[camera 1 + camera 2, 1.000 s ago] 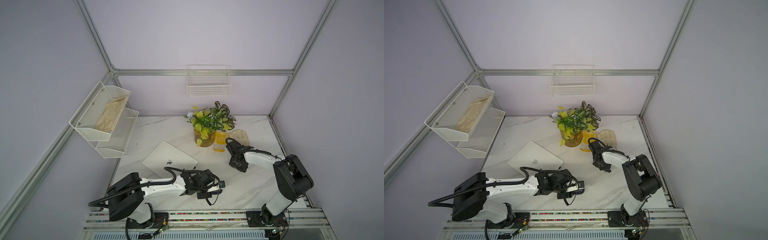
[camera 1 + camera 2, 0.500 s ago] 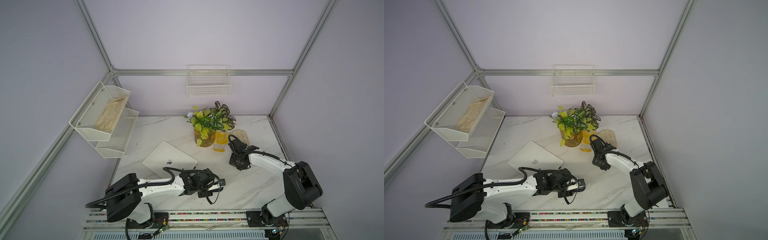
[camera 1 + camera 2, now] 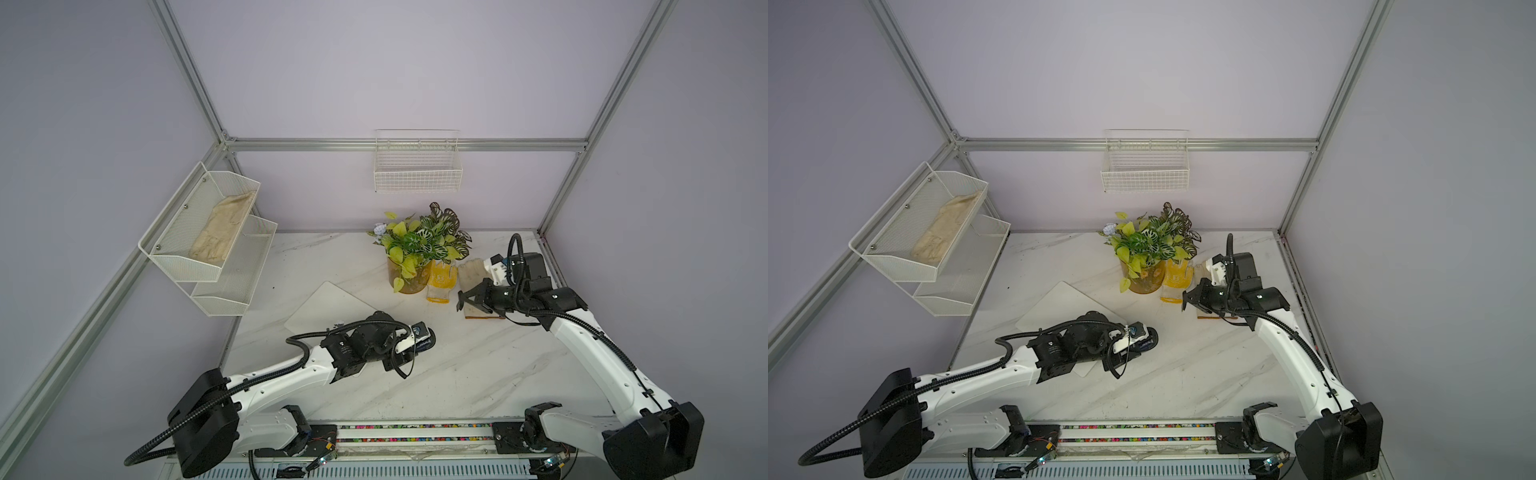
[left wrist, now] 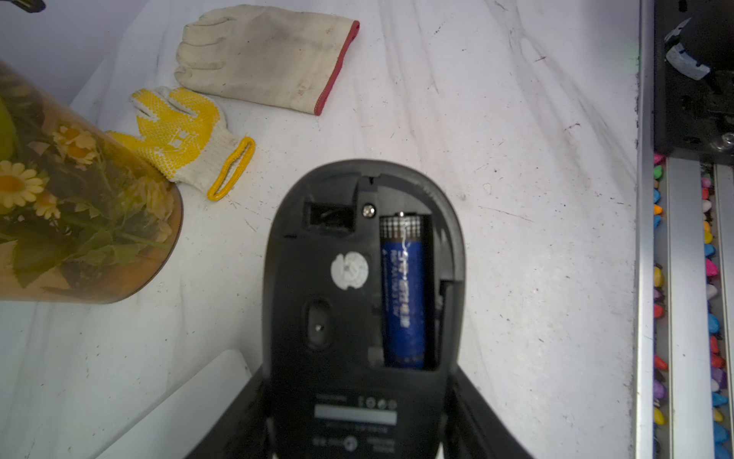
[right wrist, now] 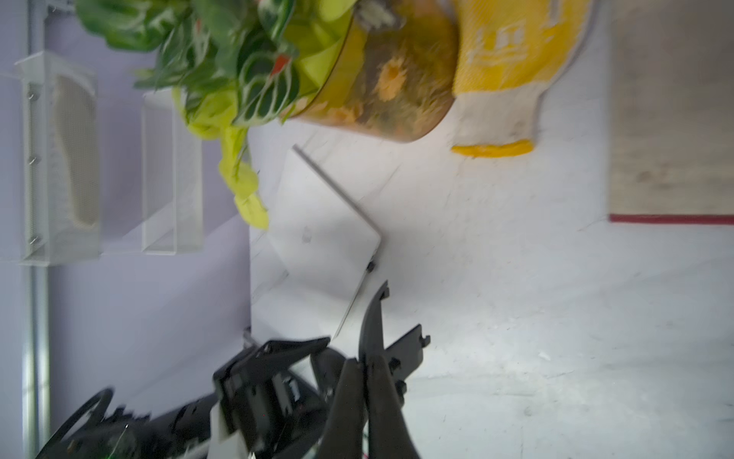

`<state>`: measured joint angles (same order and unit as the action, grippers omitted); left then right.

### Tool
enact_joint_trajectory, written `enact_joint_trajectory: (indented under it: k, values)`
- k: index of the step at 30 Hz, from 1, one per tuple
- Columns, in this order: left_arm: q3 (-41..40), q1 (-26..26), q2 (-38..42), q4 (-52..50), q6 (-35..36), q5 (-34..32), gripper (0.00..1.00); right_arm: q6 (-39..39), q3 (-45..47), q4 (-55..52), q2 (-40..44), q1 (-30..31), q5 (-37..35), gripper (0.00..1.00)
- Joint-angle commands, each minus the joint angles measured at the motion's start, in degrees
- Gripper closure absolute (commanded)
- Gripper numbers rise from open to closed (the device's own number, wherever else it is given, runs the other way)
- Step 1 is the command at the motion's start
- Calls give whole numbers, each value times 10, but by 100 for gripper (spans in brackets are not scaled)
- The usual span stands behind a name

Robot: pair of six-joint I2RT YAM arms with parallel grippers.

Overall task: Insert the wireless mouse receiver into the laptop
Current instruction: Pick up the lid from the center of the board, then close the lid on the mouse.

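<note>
left fingers (image 4: 474, 417) clamp mouse (image 4: 357, 286), right fingers (image 5: 367, 357) pinch mouse's battery cover, near edge of white glove (image 5: 671, 119)

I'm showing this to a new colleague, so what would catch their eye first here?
The left pincer grips a black mouse belly-up over the middle of the marble table, its blue battery exposed. Partly hidden by that arm lies the closed white laptop. At the back stands a leafy potted plant, with the right pincer holding the mouse's battery cover by a white glove.

Marble counter (image 3: 478, 374) carries: laptop (image 3: 328, 305) at 10 o'clock; potted plant (image 3: 405, 278) at 12 o'clock; yellow glove (image 3: 441, 282) and white glove (image 3: 469, 270) at 1 o'clock.
</note>
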<state>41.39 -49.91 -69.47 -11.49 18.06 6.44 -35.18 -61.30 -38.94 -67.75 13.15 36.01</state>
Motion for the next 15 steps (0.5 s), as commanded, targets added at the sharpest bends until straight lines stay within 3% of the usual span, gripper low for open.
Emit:
enact_joint_trajectory:
  k: [1, 7, 15]
  values:
    - [-19, 24, 29, 14, 25, 44, 63, 6, 9, 38, 18, 1, 184, 100]
    - [-8, 26, 4, 25, 17, 51, 63, -62, 57, 152, 24, 1, 298, 100]
    - [4, 28, 1, 41, 3, 73, 64, -109, 124, 221, 14, 12, 319, 100]
